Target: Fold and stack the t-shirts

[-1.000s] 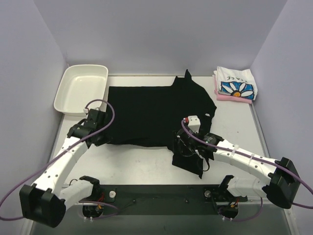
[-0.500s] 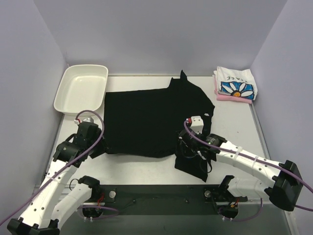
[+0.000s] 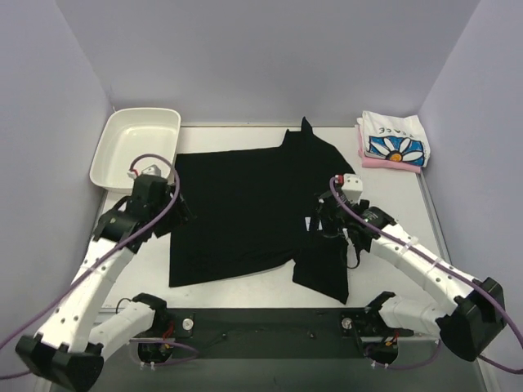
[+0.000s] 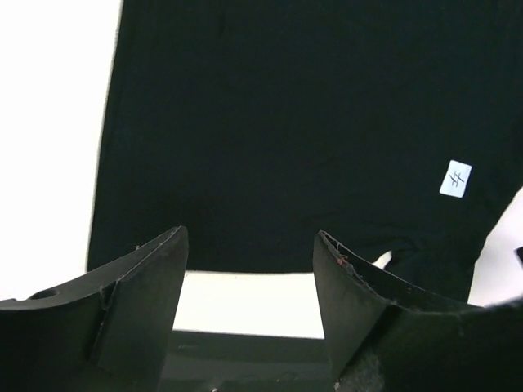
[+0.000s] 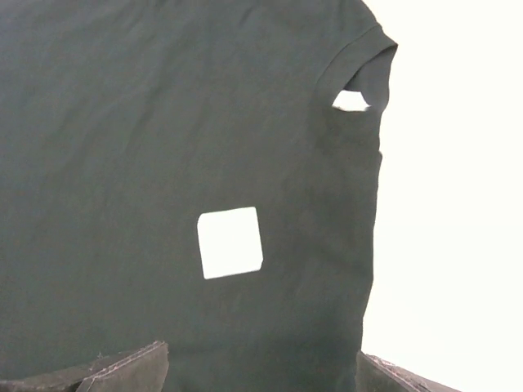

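The black t-shirt (image 3: 245,204) lies spread flat mid-table, one sleeve (image 3: 323,273) reaching toward the near edge. Its small white tag (image 5: 230,242) shows in both wrist views, also as tag (image 4: 455,178). My left gripper (image 3: 174,214) is open at the shirt's left edge; in the left wrist view the left gripper (image 4: 250,245) holds nothing, with bare table between its fingers. My right gripper (image 3: 322,224) hovers open over the shirt's right side, and the right gripper (image 5: 260,359) has only cloth below it. The white daisy-print t-shirt (image 3: 395,140) sits folded on the pink t-shirt (image 3: 391,163) at the back right.
A white plastic tray (image 3: 112,163) stands at the back left, close to my left arm. Purple walls close in the table on three sides. A dark strip with the arm bases (image 3: 270,327) runs along the near edge.
My left gripper dragged the black shirt's left edge toward the near side, opened and let it go, then moved back. My right arm lifted and shifted toward the back right.
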